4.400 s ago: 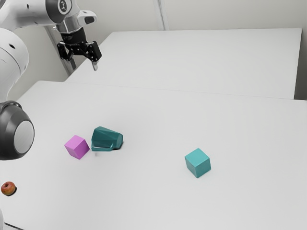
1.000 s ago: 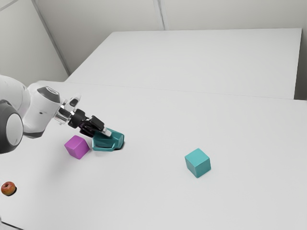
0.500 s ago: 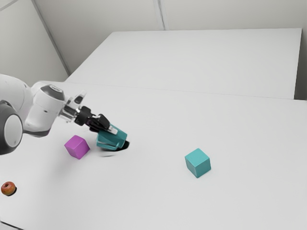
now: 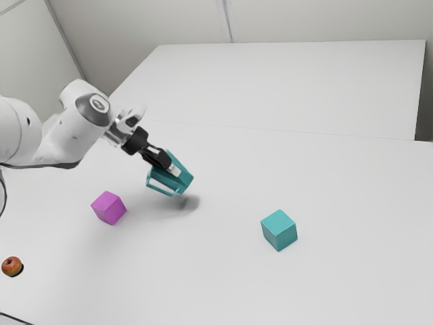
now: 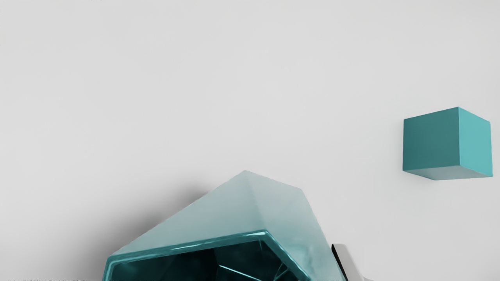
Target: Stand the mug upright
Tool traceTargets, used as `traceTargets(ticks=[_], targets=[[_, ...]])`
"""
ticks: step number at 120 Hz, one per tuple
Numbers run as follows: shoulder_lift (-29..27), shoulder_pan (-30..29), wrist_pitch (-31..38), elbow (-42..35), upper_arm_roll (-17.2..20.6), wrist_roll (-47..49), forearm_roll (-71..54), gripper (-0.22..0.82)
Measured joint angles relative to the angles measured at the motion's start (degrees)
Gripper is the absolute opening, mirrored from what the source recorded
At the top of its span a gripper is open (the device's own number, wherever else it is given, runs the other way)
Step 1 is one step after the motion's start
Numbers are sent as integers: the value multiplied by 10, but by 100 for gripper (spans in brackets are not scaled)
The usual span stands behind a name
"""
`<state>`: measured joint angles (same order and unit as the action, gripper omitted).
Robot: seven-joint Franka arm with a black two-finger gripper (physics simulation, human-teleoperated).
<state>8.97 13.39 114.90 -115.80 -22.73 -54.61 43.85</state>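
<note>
Mug (image 4: 183, 182): tilted, above the desk (image 4: 325, 183)
Tool (image 4: 174, 170): clamped on the mug
Magenta cube (image 4: 109, 208): resting on the desk

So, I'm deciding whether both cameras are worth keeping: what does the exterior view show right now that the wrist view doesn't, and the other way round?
From the exterior view: the magenta cube, the apple, the white arm and the handle on the mug.

From the wrist view: the dark inside of the mug, seen through its mouth.

In both: the mug's outer wall with the hand at it, the teal cube and the pale tabletop.
</note>
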Motion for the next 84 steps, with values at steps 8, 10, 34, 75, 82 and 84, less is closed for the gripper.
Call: traceTargets(ticks=[8, 10, 34, 75, 82, 84], targets=[[-5, 0, 25, 5, 19, 10, -75, -17], [-5, 0, 32, 6, 25, 13, -93, -17], [-3, 6, 95, 23, 80, 58, -306, -18], [-30, 11, 155, -51, 91, 137, -439, -18], [-32, 11, 166, -62, 91, 147, -444, -18], [-32, 11, 169, -64, 91, 150, -445, -18]])
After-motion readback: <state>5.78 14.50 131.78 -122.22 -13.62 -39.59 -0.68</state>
